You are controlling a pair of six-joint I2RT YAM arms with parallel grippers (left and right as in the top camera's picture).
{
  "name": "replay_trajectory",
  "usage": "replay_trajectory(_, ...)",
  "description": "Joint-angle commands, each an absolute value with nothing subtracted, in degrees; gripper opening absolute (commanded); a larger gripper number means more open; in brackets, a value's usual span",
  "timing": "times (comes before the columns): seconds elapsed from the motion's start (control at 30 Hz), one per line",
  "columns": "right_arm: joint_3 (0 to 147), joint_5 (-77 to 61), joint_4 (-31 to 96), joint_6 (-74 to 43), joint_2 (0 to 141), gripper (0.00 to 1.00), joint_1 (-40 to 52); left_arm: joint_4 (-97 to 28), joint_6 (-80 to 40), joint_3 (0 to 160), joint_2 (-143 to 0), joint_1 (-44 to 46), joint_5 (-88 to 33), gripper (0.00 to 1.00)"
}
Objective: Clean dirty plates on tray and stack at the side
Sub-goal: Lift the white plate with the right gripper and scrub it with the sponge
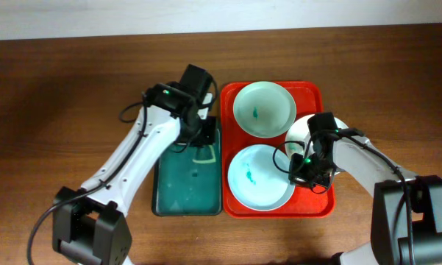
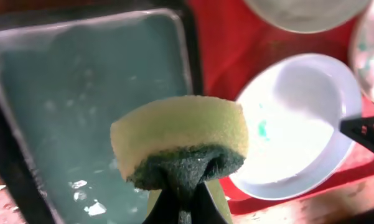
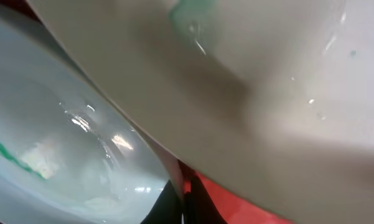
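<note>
The overhead camera looked straight down on the table (image 1: pixel 59 88) from well above, with the table's far edge at the top of its picture. It took in the whole red tray (image 1: pixel 320 210) and the teal basin (image 1: pixel 187 195) just beside the tray's left edge. The left wrist camera hung close over the basin (image 2: pixel 81 93) and faced down past a sponge (image 2: pixel 180 134). With the overhead view it shared the basin, a part of the tray (image 2: pixel 236 56) and the light blue plate (image 1: pixel 261 180), seen here at the right (image 2: pixel 299 124). The right wrist camera sat very near a white plate (image 3: pixel 267 93) and the light blue plate (image 3: pixel 62 137). These filled its blurred picture above a small strip of tray (image 3: pixel 243 202).
</note>
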State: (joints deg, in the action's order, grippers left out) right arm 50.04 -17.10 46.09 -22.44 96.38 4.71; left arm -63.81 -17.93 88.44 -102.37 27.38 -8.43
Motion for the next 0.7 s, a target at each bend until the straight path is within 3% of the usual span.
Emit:
replay_trajectory(0.0, 49.52, -8.73, 46.11, -27.07, 98.30, 0.04, 4.38, -60.84, -17.67, 88.86, -102.59, 32.25, -10.35, 0.00)
replay_trajectory(0.2, 49.52, -8.69, 47.79, -26.83, 98.30, 0.04, 4.38, -49.87, -25.06, 88.84, -114.02, 42.02, -13.65, 0.00)
replay_trajectory(0.4, 49.52, -8.51, 48.01, -26.83, 98.30, 0.04, 4.43, -43.07, -25.26, 88.86, -124.42, 43.13, -19.99, 0.00)
replay_trajectory(0.67, 49.52, -8.32, 48.84, -26.85, 98.30, 0.05, 4.43, -55.86, -27.40, 90.96, -127.17, 41.08, 12.29, 0.00)
